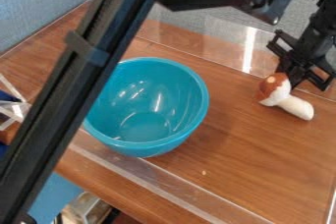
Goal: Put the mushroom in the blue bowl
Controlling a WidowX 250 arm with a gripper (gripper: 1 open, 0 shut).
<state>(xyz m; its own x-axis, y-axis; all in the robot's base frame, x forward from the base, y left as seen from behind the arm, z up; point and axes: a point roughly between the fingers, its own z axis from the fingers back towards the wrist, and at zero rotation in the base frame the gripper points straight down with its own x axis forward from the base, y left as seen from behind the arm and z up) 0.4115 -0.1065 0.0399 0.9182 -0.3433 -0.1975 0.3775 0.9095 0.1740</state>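
Gripper point(289, 77) at right edge of frame was closed on the mushroom point(282, 97). Blue bowl point(144, 105) sat centre-left, well apart.

Wooden table beside a pale blue wall

The table point(197, 140) has a reddish-brown wood-grain top with clear panels standing along its far and near edges; a blue-grey wall point(39, 2) fills the upper left, and glare brightens the far panel.

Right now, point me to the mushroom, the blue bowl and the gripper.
mushroom point(285, 98): camera view, on its cream stem.
blue bowl point(110, 138): camera view, on the near rim.
gripper point(294, 79): camera view, between its fingertips, at the mushroom's cap.
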